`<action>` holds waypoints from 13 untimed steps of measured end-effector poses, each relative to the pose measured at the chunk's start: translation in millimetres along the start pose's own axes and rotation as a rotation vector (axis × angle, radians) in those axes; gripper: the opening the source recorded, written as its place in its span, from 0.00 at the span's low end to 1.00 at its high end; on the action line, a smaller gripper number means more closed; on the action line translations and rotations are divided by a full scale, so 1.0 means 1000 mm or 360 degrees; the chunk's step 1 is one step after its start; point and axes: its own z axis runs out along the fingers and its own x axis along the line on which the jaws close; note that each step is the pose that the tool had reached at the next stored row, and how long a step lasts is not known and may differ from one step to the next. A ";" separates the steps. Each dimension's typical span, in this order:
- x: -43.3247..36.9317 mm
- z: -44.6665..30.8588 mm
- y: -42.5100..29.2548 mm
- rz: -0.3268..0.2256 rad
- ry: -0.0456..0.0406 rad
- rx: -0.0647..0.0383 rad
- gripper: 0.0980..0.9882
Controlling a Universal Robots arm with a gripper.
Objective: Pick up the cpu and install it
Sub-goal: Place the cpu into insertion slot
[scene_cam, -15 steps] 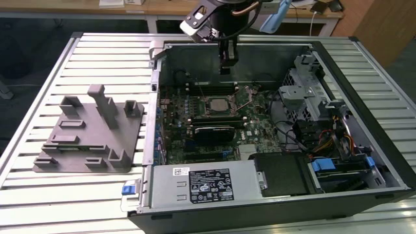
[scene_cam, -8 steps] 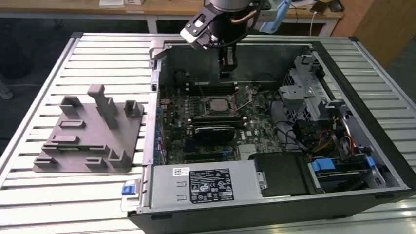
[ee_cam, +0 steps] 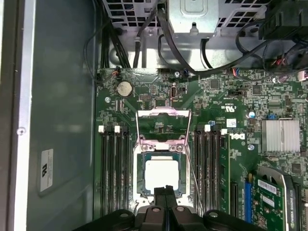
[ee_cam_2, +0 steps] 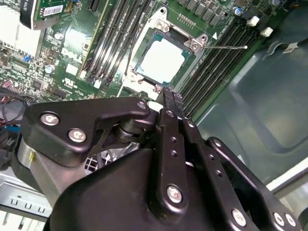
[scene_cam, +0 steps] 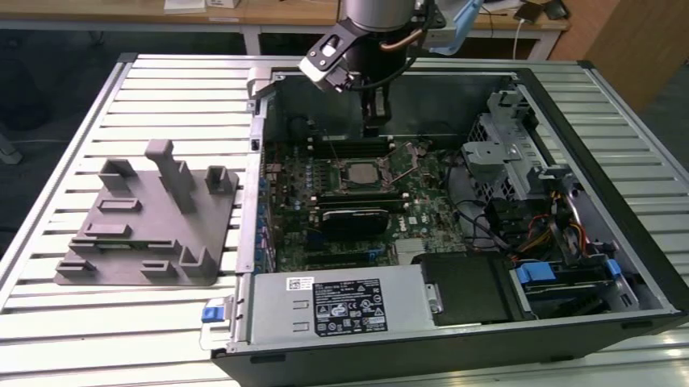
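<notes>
First wrist view: cpu (ee_cam: pixel 161 174) between likely memory slots (ee_cam: pixel 114 168)

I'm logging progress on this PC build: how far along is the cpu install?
Done: the cpu lies in the motherboard socket. In hand: nothing; the claw is shut and empty, close to that socket. Left: the load plate stands flipped open, not yet clamped over the chip.

Grey fixture (scene_cam: pixel 151 230) beside open computer case (scene_cam: pixel 453 101), on slatted table (scene_cam: pixel 97 322)
</notes>
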 end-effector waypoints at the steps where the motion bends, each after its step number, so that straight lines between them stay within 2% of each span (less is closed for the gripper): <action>1: 0.0000 0.0013 -0.0001 0.0000 0.0000 0.0000 0.01; 9: -0.0001 0.0101 -0.0005 0.0001 0.0000 0.0000 0.01; 13: -0.0001 0.0112 -0.0006 0.0002 -0.0001 0.0000 0.01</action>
